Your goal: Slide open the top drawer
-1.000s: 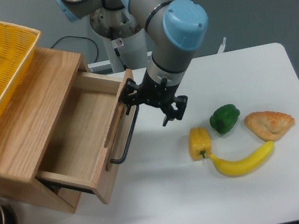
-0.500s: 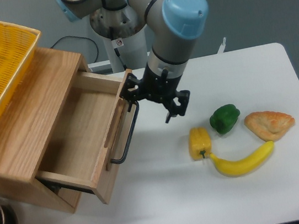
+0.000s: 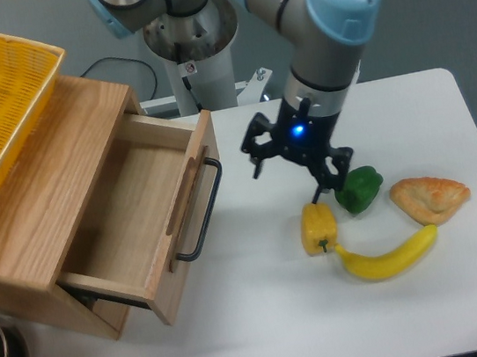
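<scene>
Top drawer (image 3: 128, 213) stiff, light-running; best taken by black bar handle (image 3: 201, 215). Pincer (image 3: 294, 163) apart, empty, well clear.

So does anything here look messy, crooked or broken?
Nothing looks broken or spilled. The drawer is pulled well out, empty, and its handle looks intact. The gripper hangs open above the table, touching nothing. The yellow pepper, green pepper, banana and pastry lie in a loose cluster.

My white bench (image 3: 267, 316) sits in even, soft light before a plain grey-blue wall (image 3: 427, 1). A black cable (image 3: 120, 64) loops behind its back edge.
</scene>
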Robot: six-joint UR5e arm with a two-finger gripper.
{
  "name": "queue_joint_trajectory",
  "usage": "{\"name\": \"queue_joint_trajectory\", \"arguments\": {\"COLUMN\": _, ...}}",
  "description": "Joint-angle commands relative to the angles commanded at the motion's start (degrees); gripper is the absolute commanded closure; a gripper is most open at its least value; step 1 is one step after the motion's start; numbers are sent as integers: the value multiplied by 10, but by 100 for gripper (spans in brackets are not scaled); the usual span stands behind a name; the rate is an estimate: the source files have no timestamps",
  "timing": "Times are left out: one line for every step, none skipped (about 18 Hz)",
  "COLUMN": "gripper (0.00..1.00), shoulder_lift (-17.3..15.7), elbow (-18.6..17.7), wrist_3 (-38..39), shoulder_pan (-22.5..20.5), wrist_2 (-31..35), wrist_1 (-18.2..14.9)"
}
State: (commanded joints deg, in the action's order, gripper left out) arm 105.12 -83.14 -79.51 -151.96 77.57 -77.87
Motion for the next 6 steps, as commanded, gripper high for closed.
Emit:
{"name": "queue_joint_trajectory", "arguments": {"gripper": 0, "shoulder_lift": 3, "elbow": 0, "wrist_3": -34, "shoulder_pan": 1, "wrist_2": 33, "wrist_1": 3}}
{"name": "queue_joint_trajectory", "arguments": {"gripper": 0, "shoulder_lift": 11, "elbow": 0, "wrist_3": -70, "shoulder_pan": 2, "wrist_2": 57, "wrist_1": 10}}
{"name": "queue_joint_trajectory", "arguments": {"gripper": 0, "shoulder_lift": 20, "elbow": 0, "wrist_3": -104, "shoulder_pan": 2, "wrist_2": 77, "wrist_1": 15}}
{"name": "queue_joint_trajectory", "arguments": {"gripper": 0, "shoulder_lift": 27, "elbow": -1, "wrist_3": -131, "shoulder_pan": 1, "wrist_2": 93, "wrist_1": 16}}
{"name": "queue_joint_trajectory", "arguments": {"gripper": 0, "shoulder_lift": 34, "elbow": -2, "wrist_3": -149, "shoulder_pan": 1, "wrist_2": 101, "wrist_1": 16}}
{"name": "queue_joint_trajectory", "arguments": {"gripper": 0, "shoulder_lift": 39, "elbow": -2, "wrist_3": -155, "shoulder_pan": -2, "wrist_2": 102, "wrist_1": 17}}
